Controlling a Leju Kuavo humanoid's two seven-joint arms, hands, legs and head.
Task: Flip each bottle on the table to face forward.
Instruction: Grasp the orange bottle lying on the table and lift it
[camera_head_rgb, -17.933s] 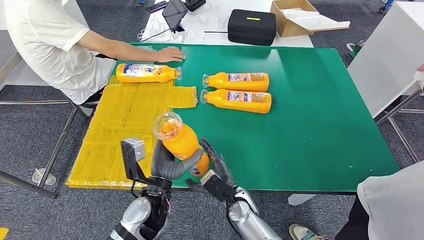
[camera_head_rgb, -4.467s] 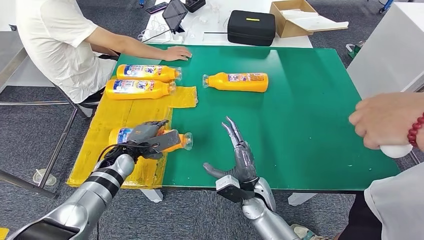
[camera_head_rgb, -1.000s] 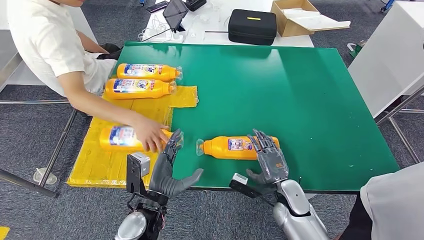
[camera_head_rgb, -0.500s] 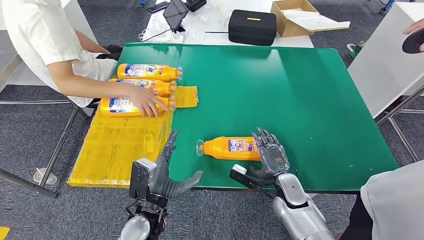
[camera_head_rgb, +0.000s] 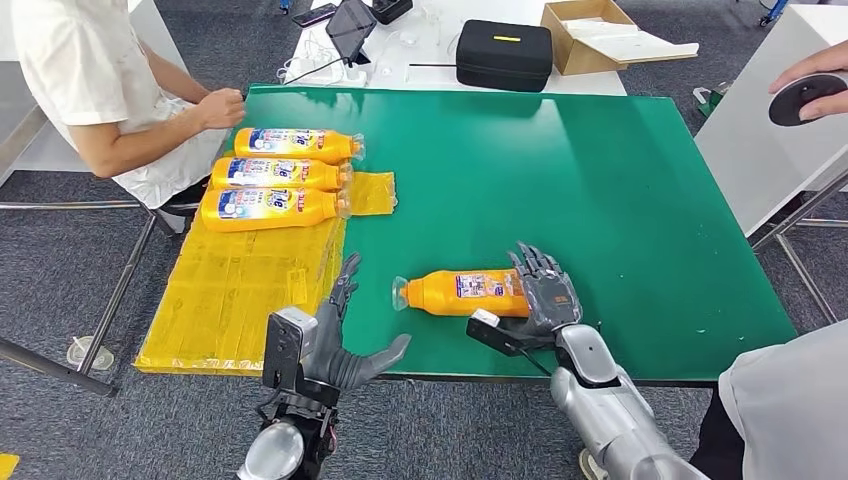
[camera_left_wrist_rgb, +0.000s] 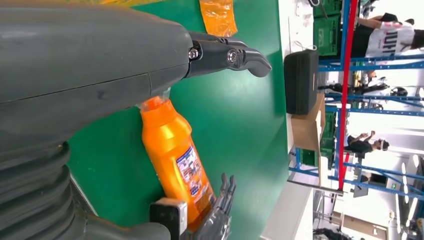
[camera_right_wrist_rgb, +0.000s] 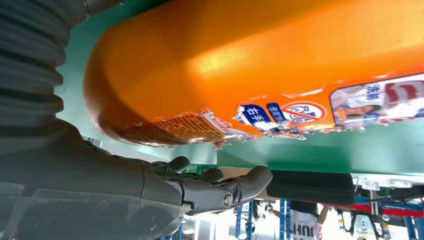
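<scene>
Right hand (camera_head_rgb: 545, 297) hides the bottle (camera_head_rgb: 460, 293) base (label print unreadable).

Green table (camera_head_rgb: 600, 180): far and right stretches bare, open to passage. Near edge: one orange bottle (camera_head_rgb: 465, 293) lying flat, right hand (camera_head_rgb: 545, 295) resting at its base, left hand (camera_head_rgb: 345, 335) spread wide just beside its cap. Far-left corner: three bottles (camera_head_rgb: 285, 175) in a row on yellow sheet (camera_head_rgb: 250, 290), person's hand (camera_head_rgb: 222, 107) close by.

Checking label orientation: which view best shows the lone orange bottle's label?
The head view: the orange plastic bottle lies whole, label up. The left wrist view shows it slanted; the right wrist view shows a partial close-up.
</scene>
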